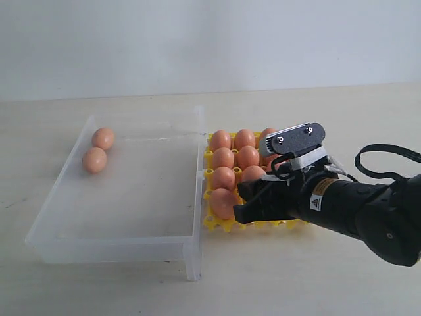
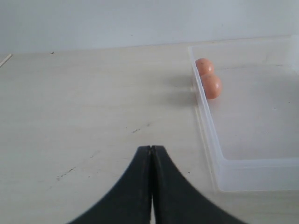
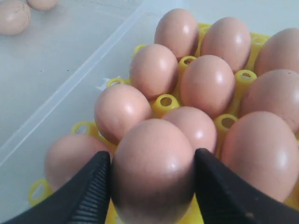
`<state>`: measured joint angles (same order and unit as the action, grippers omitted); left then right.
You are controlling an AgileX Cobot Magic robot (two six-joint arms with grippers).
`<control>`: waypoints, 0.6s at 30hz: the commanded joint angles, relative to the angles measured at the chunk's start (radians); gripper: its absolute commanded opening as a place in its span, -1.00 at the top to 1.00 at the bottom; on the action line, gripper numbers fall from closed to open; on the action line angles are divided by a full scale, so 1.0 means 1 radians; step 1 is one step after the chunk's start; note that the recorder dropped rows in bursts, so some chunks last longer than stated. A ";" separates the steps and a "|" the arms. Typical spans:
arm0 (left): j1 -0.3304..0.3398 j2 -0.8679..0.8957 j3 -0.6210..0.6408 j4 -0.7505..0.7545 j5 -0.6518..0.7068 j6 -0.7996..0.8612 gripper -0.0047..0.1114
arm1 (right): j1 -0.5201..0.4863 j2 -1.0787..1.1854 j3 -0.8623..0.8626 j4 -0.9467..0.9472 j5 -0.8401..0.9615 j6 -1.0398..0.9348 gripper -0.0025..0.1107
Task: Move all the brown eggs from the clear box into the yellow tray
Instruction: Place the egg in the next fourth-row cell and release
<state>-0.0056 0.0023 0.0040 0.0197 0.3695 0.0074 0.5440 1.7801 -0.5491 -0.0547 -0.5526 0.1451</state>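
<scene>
Two brown eggs lie in the far left corner of the clear box. To its right stands the yellow tray with several brown eggs in its cups. My right gripper hangs over the tray's near left part. In the right wrist view the right gripper is shut on a brown egg, with a finger touching each side. The left gripper is shut and empty over bare table beside the box. The exterior view does not show it.
The clear box's long right wall runs close along the tray's left edge. A black cable loops behind the right arm. Pale tabletop stretches left of the box, and a white wall stands at the back.
</scene>
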 commanded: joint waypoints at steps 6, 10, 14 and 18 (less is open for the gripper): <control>-0.005 -0.002 -0.004 -0.004 -0.009 0.000 0.92 | -0.003 -0.034 -0.009 -0.007 -0.014 0.006 -0.01; -0.005 -0.002 -0.004 -0.004 -0.009 0.000 0.92 | 0.025 -0.154 -0.160 -0.021 0.415 0.097 0.01; -0.005 -0.002 -0.004 -0.004 -0.009 0.000 0.92 | 0.122 -0.095 -0.517 -0.027 0.790 0.156 0.01; -0.005 -0.002 -0.004 -0.004 -0.009 0.000 0.92 | 0.181 0.057 -0.787 0.113 0.911 0.162 0.01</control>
<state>-0.0056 0.0023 0.0040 0.0197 0.3695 0.0074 0.6910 1.7325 -1.1825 -0.0356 0.2608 0.2946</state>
